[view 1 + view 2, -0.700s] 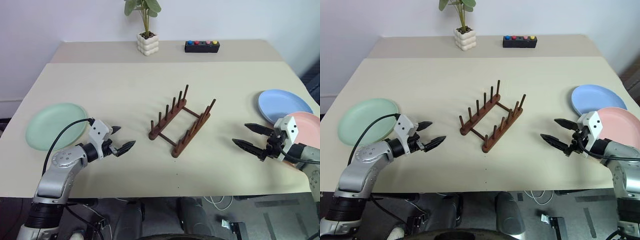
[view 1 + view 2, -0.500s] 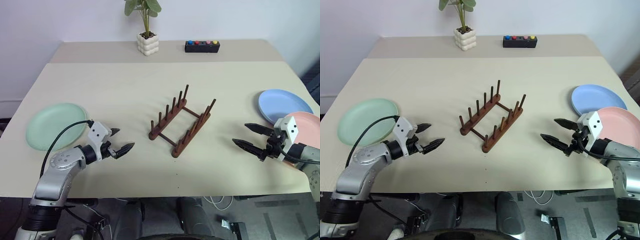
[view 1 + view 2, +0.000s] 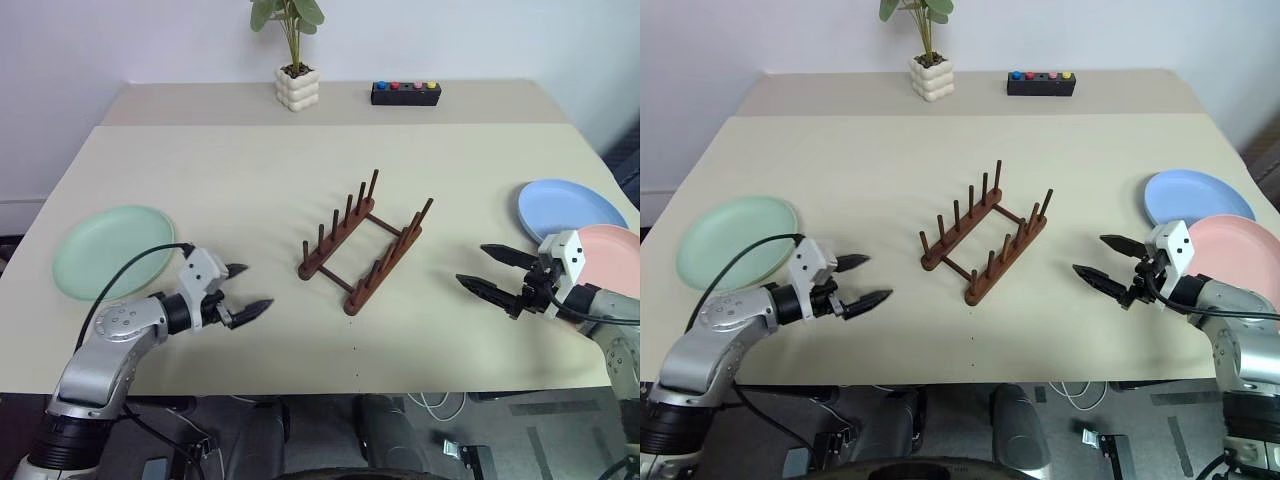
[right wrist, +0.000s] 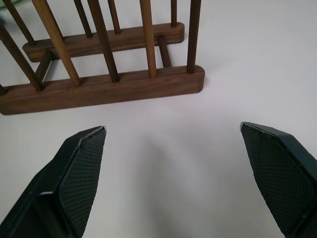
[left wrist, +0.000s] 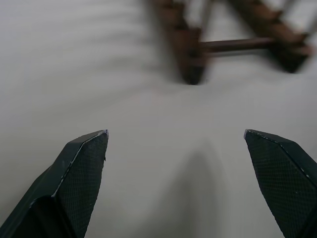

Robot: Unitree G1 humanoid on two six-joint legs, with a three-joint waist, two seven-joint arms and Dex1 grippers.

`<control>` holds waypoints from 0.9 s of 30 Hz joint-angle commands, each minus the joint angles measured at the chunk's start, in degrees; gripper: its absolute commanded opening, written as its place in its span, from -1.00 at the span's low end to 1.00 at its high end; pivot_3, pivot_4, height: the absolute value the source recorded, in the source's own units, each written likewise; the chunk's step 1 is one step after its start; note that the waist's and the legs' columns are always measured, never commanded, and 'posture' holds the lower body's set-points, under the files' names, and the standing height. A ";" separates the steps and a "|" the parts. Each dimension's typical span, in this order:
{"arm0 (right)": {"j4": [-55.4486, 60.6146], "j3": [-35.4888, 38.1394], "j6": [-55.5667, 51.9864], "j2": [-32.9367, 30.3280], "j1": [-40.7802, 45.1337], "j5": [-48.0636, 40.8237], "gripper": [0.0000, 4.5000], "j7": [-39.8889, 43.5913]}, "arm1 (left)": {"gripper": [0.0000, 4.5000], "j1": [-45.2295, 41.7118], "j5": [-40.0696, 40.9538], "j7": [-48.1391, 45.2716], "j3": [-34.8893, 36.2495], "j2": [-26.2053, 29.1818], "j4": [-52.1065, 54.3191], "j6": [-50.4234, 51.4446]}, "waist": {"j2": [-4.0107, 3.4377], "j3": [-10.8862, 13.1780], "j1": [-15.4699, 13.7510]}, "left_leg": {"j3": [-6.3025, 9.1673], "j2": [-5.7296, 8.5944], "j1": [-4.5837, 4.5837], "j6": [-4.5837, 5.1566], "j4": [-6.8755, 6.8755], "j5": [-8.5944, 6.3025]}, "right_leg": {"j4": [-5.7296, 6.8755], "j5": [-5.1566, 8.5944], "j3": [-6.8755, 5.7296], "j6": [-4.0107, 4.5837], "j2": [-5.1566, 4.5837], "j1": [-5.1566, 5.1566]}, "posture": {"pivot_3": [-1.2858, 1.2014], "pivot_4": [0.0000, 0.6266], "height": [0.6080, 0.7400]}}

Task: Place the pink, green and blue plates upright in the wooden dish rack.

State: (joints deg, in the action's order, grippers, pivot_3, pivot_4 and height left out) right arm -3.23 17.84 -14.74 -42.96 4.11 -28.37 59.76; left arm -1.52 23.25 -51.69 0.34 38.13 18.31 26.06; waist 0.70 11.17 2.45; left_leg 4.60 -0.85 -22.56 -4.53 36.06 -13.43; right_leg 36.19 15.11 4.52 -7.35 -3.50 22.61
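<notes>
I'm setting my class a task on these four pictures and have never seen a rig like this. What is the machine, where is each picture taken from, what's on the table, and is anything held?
It is a humanoid robot with two arms. Two pictures come from cameras in its head, looking down over the table. The other two come from a camera on each wrist, looking along that gripper's two black fingers.

In the middle stands the rack, with no plates in it. The green plate lies on the robot's left; the blue plate and pink plate lie on its right. At the back are a potted plant and a black button box.

The left gripper and right gripper are open, holding nothing.
</notes>
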 commanded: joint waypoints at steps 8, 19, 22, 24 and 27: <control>15.13 3.43 -4.78 1.72 -10.03 -4.19 0.96 -4.25 | 1.00 -11.59 -3.31 -3.25 -17.34 -7.13 -1.94 1.99 | 0.01 -0.01 -0.66 | 0.01 0.02 -0.02 0.00 0.07 0.00 | -0.03 0.02 0.00 0.04 0.00 -0.04 | 0.03 -0.52 0.85; 19.40 3.82 -5.62 3.10 -12.56 -5.30 0.96 -8.15 | 1.00 -19.06 -12.60 1.51 -23.93 -16.29 -14.47 -3.36 | 0.01 -0.04 -0.46 | 0.02 0.02 0.01 0.01 0.10 0.00 | -0.05 0.02 0.01 0.03 0.01 -0.10 | 0.03 -0.52 0.85; 19.95 3.83 -5.59 3.32 -13.10 -5.39 0.96 -8.62 | 1.00 -19.27 -13.26 2.62 -23.47 -17.62 -15.64 -4.09 | 0.01 -0.05 -0.71 | 0.02 0.02 0.04 0.01 0.11 0.00 | -0.05 0.02 0.01 0.03 0.01 -0.14 | 0.03 -0.52 0.85; 20.39 3.66 -5.57 3.54 -13.38 -5.42 0.96 -9.10 | 1.00 -19.27 -13.24 3.37 -22.86 -18.31 -16.04 -4.16 | 0.01 -0.05 -1.04 | 0.02 0.02 0.05 0.01 0.12 0.00 | -0.05 0.02 0.01 0.03 0.01 -0.15 | 0.03 -0.52 0.85; 20.67 3.53 -5.62 3.65 -13.38 -5.56 1.00 -9.53 | 0.61 -18.93 -13.24 3.94 -22.15 -18.36 -16.06 -4.31 | 0.01 -0.05 -1.29 | 0.02 0.02 0.06 0.01 0.13 0.00 | -0.04 0.01 0.01 0.03 0.01 -0.15 | 0.03 -0.52 0.85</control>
State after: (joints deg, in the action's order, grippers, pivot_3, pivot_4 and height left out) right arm 14.87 19.84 -20.69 -39.49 -9.18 -32.81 50.49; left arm -20.58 10.66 -48.27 -23.11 19.49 2.87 21.61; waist 0.71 11.11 1.16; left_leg 4.62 -0.83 -22.50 -4.52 36.18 -13.43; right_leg 36.15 15.13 4.53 -7.32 -3.49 22.47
